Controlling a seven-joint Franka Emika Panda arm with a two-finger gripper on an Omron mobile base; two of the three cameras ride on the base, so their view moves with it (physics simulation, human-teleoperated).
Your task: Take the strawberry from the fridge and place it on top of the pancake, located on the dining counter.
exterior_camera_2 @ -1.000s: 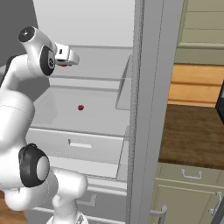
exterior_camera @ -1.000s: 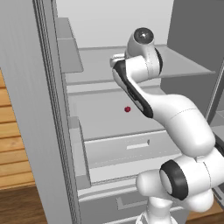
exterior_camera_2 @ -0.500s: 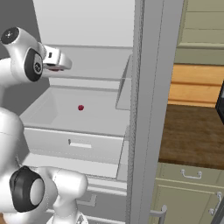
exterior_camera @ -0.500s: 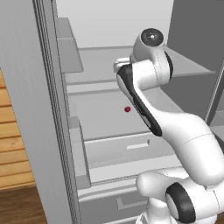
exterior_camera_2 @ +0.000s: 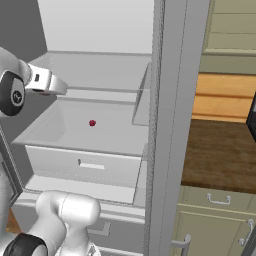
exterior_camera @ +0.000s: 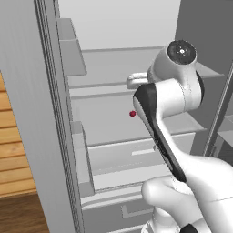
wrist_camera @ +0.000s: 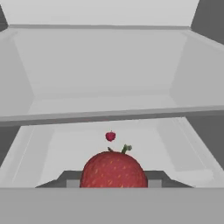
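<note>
The fridge (exterior_camera: 41, 118) (exterior_camera_2: 170, 125) stands open, showing its white shelved interior (wrist_camera: 109, 65). My gripper (wrist_camera: 113, 180) is shut on a large red strawberry (wrist_camera: 113, 169) that fills the gap between the dark fingertips (wrist_camera: 72, 180). Seen from the base, the hand (exterior_camera: 136, 81) (exterior_camera_2: 52, 85) hovers in front of the upper shelf. A second small dark red berry (exterior_camera: 132, 113) (exterior_camera_2: 92, 122) (wrist_camera: 110, 136) lies on the lower shelf, below and beyond the hand. The pancake and the dining counter are out of view.
White drawers (exterior_camera_2: 82, 162) (exterior_camera: 136, 154) sit under the berry's shelf. Door bins (exterior_camera: 73, 50) line the left door. To the right of the fridge runs a brown wooden countertop (exterior_camera_2: 220, 150) over olive cabinets (exterior_camera_2: 215, 220).
The hand has drawn back out of the fridge toward the base and dropped a little. The elbow swung down. The small berry on the shelf stayed put.
</note>
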